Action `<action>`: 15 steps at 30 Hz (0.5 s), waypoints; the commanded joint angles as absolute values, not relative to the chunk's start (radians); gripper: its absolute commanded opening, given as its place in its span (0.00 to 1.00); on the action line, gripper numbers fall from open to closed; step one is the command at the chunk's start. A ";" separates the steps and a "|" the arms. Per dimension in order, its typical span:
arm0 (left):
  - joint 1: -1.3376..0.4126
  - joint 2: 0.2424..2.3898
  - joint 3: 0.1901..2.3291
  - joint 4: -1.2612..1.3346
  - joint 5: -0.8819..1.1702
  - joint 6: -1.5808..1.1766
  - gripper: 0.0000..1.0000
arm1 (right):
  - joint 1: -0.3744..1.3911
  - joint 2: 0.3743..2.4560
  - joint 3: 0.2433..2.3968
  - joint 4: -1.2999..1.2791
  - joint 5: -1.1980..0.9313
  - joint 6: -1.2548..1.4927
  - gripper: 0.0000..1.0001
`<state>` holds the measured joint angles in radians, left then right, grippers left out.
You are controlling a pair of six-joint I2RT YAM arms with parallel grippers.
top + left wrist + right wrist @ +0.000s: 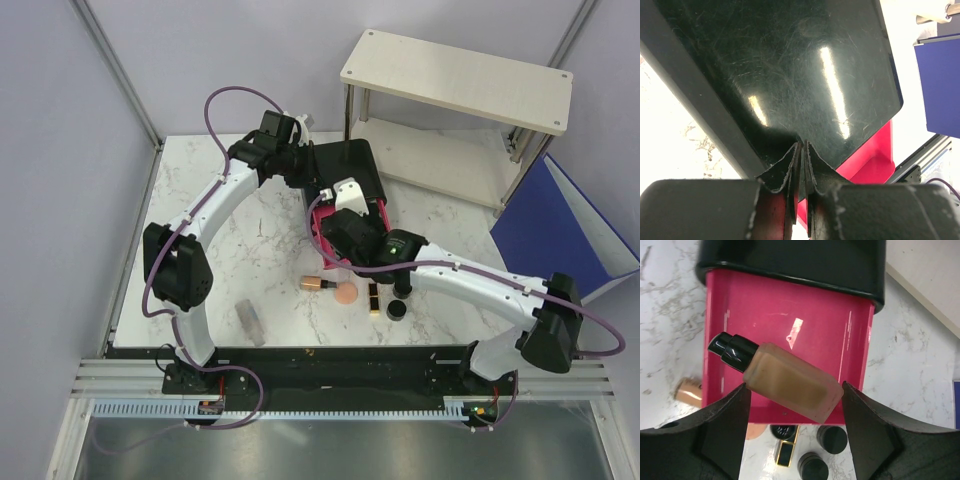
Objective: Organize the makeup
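Note:
A tan bottle with a black cap [790, 382] lies slanted over the pink drawer [785, 315] of the black box [350, 165]. My right gripper [794, 385] is closed on the bottle, with one fingertip at each end; it also shows in the top view [335, 210]. My left gripper [804, 145] is shut and empty, its tips resting on the box's glossy top [790, 65]. On the table in front of the drawer lie a tan bottle with a black cap [318, 284], a peach disc [346, 294], a black-gold lipstick [374, 298] and two black jars [407, 291] [397, 311]. A clear tube [250, 322] lies at the near left.
A white two-tier shelf [460, 80] stands at the back right. A blue bin [570, 230] leans beside it at the right edge. The table's near edge is a black rail [320, 352] where the arm bases stand.

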<state>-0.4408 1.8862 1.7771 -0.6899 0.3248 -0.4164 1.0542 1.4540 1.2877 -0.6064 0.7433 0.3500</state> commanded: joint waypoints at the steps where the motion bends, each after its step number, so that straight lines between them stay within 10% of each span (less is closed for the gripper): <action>1: -0.445 1.953 1.697 -0.876 0.256 -0.330 0.15 | 1.005 1.500 1.335 -0.572 0.752 0.319 0.00; 15: -0.443 1.948 1.700 -0.876 0.242 -0.324 0.15 | 0.959 1.646 1.313 -0.531 0.649 0.318 0.00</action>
